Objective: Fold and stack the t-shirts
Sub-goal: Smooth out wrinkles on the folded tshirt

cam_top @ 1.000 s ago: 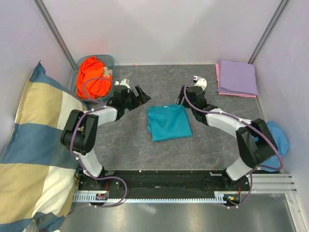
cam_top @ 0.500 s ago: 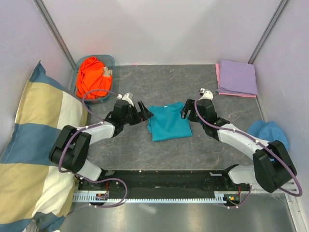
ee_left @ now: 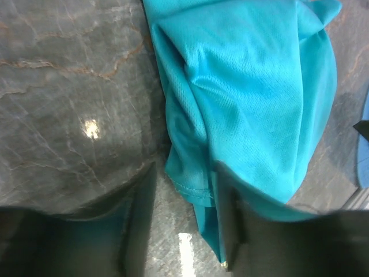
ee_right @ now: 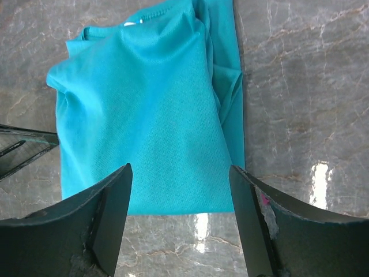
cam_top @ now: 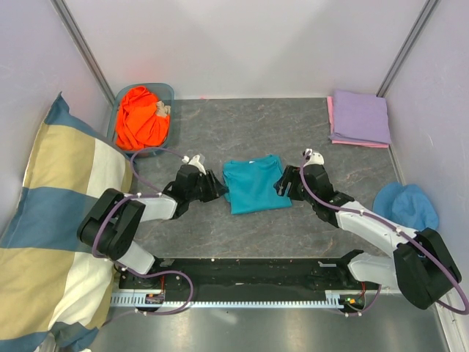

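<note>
A teal t-shirt (cam_top: pixel 255 185), folded into a rough rectangle, lies flat mid-table. My left gripper (cam_top: pixel 218 189) is low at its left edge. In the left wrist view the left gripper (ee_left: pixel 183 176) is open, its jaws partly narrowed, and the hem of the teal t-shirt (ee_left: pixel 248 86) hangs between them. My right gripper (cam_top: pixel 282 183) is at the shirt's right edge. It stands wide open over the teal t-shirt (ee_right: pixel 144 104), and this right gripper (ee_right: pixel 180 173) holds nothing. An orange t-shirt (cam_top: pixel 141 117) is crumpled at the back left. A folded lavender t-shirt (cam_top: pixel 360 116) lies on a pink one (cam_top: pixel 330 110) at the back right.
The orange shirt sits in a blue-grey basket (cam_top: pixel 165 91). A big checked pillow (cam_top: pixel 51 213) leans along the left side. A blue hat (cam_top: pixel 407 205) lies at the right wall. The enclosure walls close in on three sides.
Both arms moved in and down from the back to the teal shirt's left and right edges. The left jaws narrowed around the hem.
</note>
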